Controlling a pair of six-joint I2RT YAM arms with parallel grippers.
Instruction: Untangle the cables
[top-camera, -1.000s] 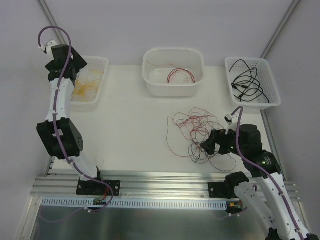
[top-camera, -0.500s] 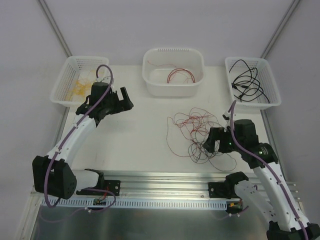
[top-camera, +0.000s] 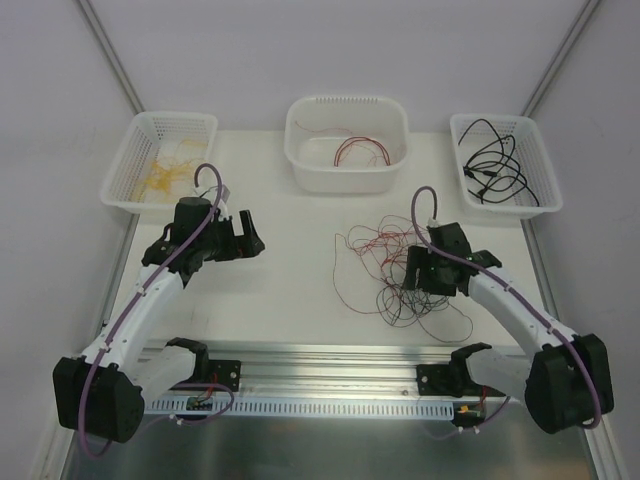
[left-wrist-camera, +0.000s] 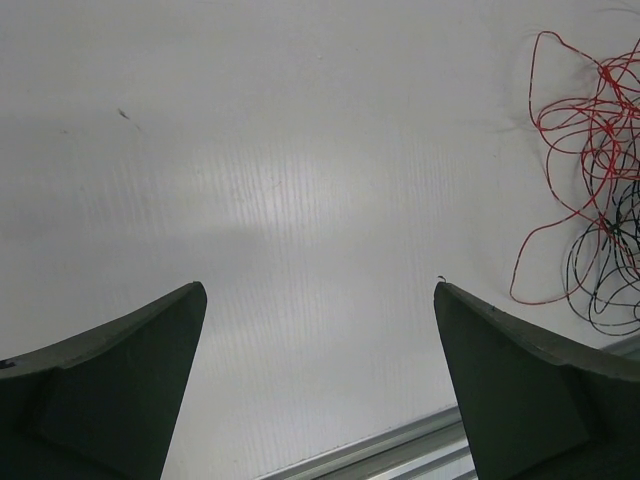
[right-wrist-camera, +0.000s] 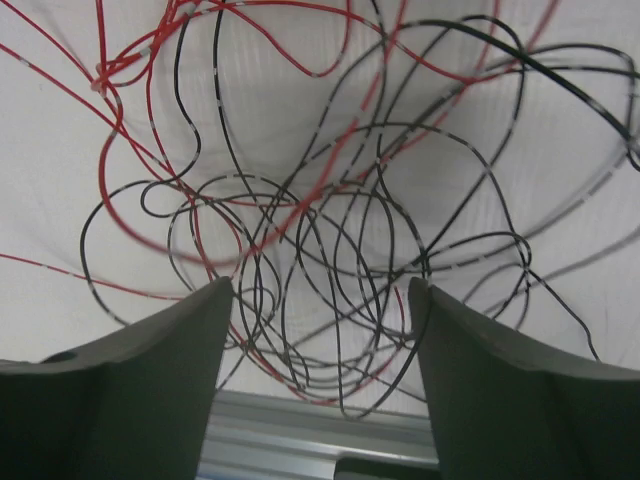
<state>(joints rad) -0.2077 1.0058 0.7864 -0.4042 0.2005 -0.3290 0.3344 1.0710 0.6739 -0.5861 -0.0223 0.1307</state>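
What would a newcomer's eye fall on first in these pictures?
The tangle of red and black wires lies right of centre on the white table, the closing right gripper hovering over it. Behind it, the left basket holds yellow wires, the middle basket red wires, the right basket black cables.

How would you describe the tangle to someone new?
On the white table, look right of centre, in front of the three bins. The tangle lies loose below the right hand. It alone mixes red and black wires; each bin holds one colour.

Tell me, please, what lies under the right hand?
Tangled red and black cables lie on the table below the closing right hand; its fingers hide the strands at either side.
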